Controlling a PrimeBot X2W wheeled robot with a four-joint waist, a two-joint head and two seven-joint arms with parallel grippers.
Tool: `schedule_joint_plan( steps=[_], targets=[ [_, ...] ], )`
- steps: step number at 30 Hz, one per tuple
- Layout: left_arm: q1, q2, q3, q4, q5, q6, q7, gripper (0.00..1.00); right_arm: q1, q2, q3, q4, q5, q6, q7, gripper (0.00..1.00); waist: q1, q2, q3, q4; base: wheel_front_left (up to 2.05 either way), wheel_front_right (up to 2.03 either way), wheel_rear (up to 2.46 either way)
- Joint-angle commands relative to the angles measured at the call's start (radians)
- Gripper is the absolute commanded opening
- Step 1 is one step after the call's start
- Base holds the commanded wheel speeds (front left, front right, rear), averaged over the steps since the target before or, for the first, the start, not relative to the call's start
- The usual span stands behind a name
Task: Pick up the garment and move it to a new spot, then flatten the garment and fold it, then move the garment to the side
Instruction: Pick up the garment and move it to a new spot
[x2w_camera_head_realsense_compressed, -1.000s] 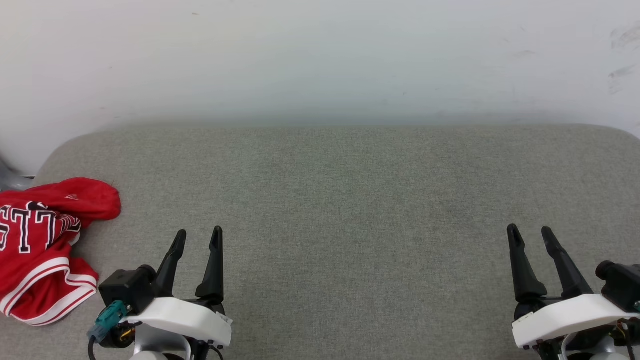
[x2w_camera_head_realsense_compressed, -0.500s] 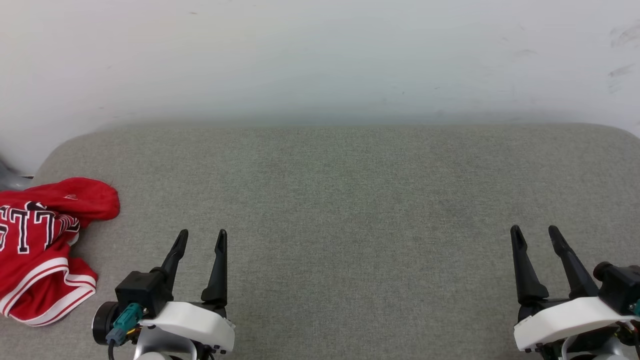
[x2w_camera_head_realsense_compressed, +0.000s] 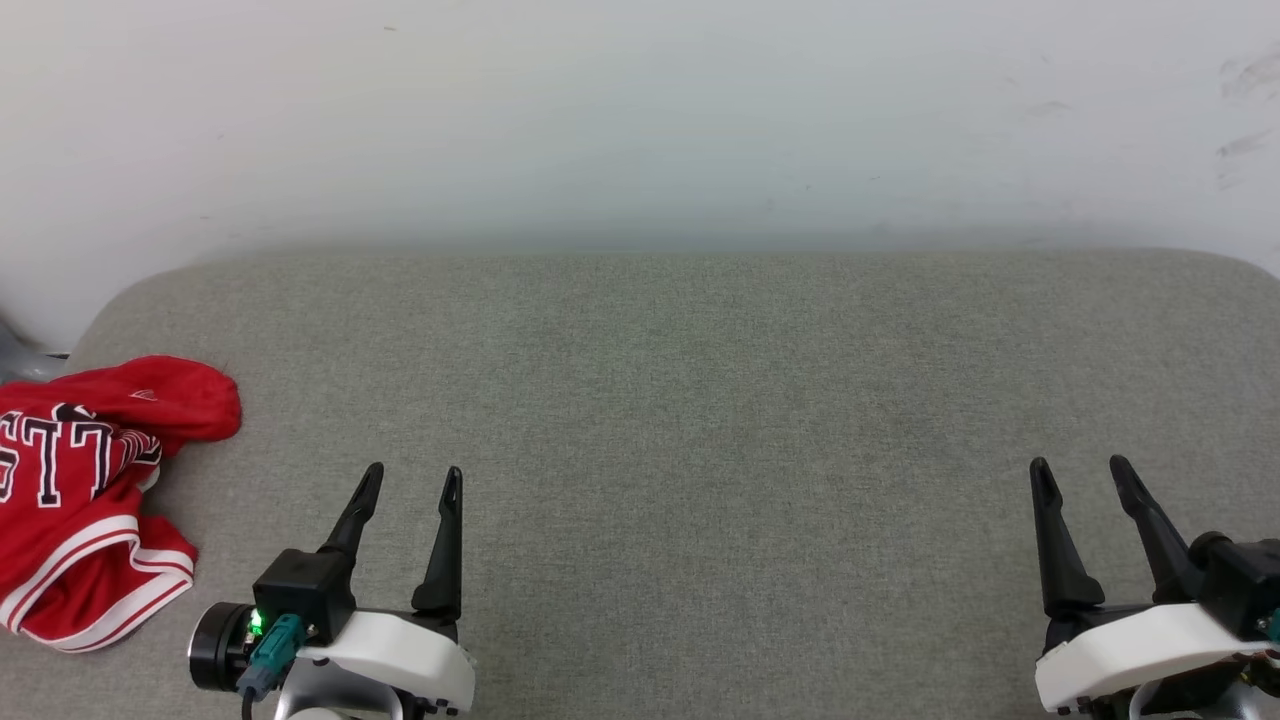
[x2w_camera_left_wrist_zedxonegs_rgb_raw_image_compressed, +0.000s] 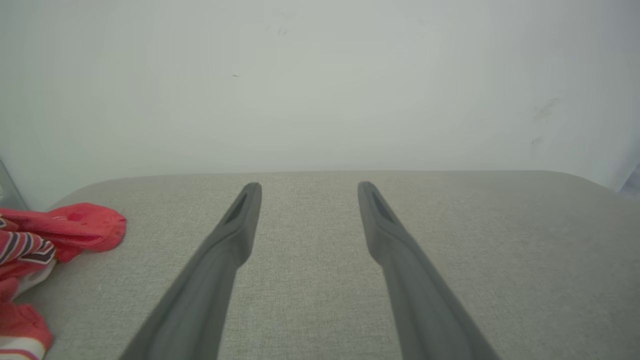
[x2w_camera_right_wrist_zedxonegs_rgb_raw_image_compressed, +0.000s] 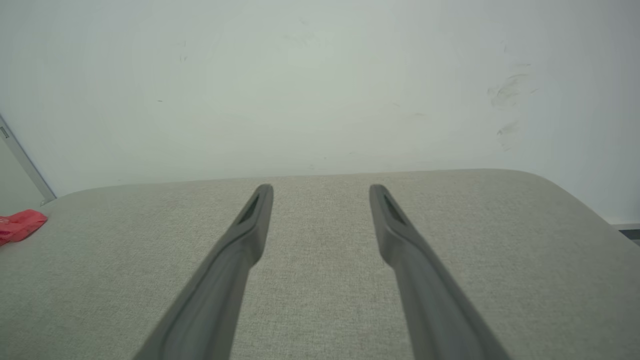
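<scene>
The garment (x2w_camera_head_realsense_compressed: 85, 490), red with white-and-red striped trim and black white-outlined letters, lies crumpled at the left edge of the grey cushion (x2w_camera_head_realsense_compressed: 700, 400). It shows again as the garment (x2w_camera_left_wrist_zedxonegs_rgb_raw_image_compressed: 45, 235) at the left of the left wrist view, and as a small red corner of the garment (x2w_camera_right_wrist_zedxonegs_rgb_raw_image_compressed: 20, 225) in the right wrist view. My left gripper (x2w_camera_head_realsense_compressed: 414, 476) hovers open to the right of it, apart from it, nothing between its fingers (x2w_camera_left_wrist_zedxonegs_rgb_raw_image_compressed: 235, 235). Far off at the lower right, my right gripper (x2w_camera_head_realsense_compressed: 1082, 468) is also open and empty.
A pale wall (x2w_camera_head_realsense_compressed: 640, 120) rises directly behind the cushion's rounded back edge. A grey metal piece (x2w_camera_head_realsense_compressed: 15, 355) shows at the far left beside the garment. Bare cushion stretches between the two grippers.
Both grippers have drawn back slightly toward the near edge, and the left wrist has rolled a little. The garment has not moved.
</scene>
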Motion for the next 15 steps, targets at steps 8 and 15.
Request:
schedule_joint_plan(
  steps=[8,15],
  targets=[
    [-0.014,-0.009,0.000,0.011,0.060,-0.005,-0.021,1.00,0.015,0.002,-0.009,-0.018,-0.041,0.000,-0.007,1.00,0.0000,0.0000,0.000,0.002,0.00,0.00,0.00],
    [-0.018,-0.015,0.006,0.027,0.094,-0.014,-0.035,1.00,0.016,0.003,-0.010,-0.021,-0.072,0.000,-0.017,1.00,0.0000,0.0000,0.002,0.004,0.00,0.00,0.00]
  ],
)
